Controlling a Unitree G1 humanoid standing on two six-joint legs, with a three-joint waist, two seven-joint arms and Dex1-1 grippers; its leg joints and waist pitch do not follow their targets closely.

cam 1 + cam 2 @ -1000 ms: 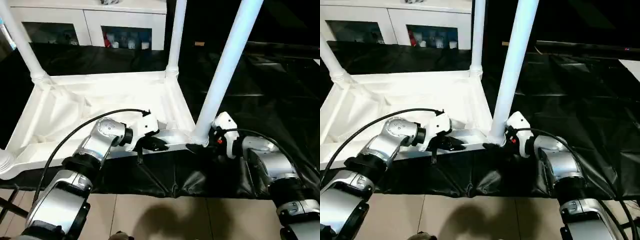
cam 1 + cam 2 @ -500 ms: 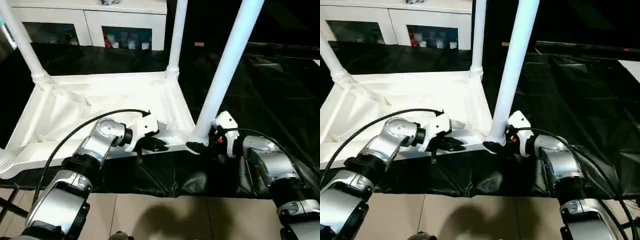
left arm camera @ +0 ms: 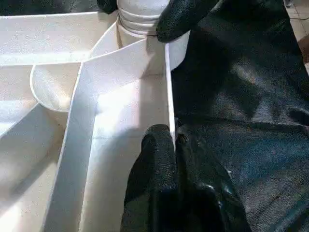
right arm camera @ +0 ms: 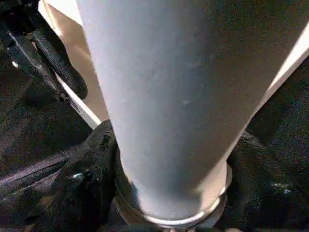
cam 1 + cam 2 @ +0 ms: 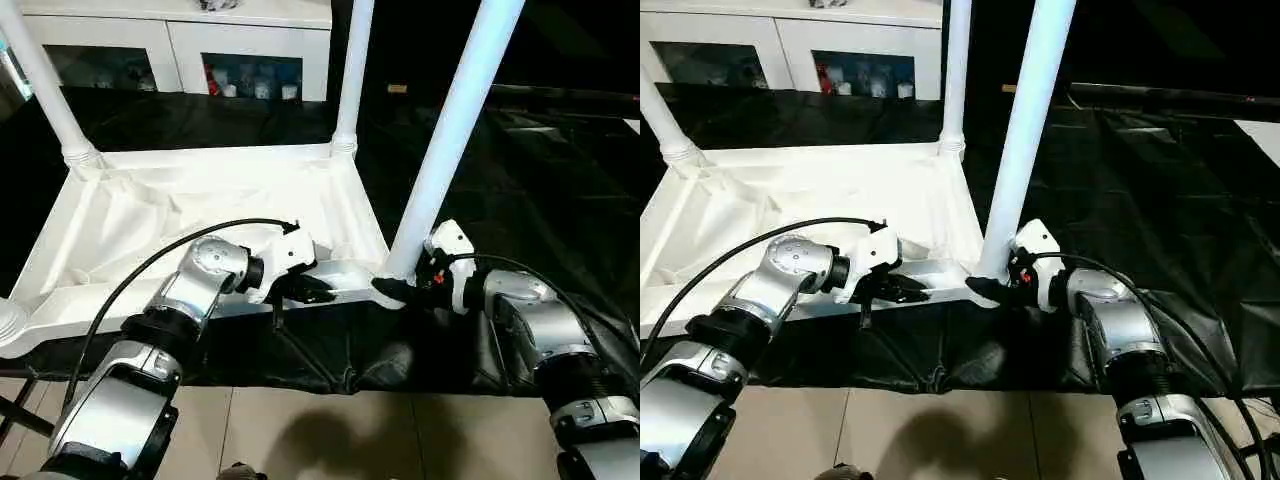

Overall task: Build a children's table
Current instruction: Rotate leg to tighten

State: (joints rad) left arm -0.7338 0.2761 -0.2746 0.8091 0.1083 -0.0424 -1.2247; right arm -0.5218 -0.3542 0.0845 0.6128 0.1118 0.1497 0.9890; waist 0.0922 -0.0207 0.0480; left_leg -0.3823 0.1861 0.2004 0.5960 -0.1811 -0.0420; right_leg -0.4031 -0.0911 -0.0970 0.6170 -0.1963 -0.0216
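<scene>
Black-fingered left end effector (image 5: 312,289) pinches the rim of the upturned white plastic children's table (image 5: 180,215); right end effector (image 5: 392,291) straddles the near leg (image 5: 450,140) base. Light, stiff, slick: grip low, beside socket.

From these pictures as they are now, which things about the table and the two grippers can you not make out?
- Tops of the three upright legs: the near leg and both far ones run off the top edge in the eye views.
- Fourth corner socket: cut by the left edge, so whether a leg stands there is unknown.
- Right gripper: the near leg's base covers the contact.
- Table rim under the left gripper: the black fingers cover it.
</scene>
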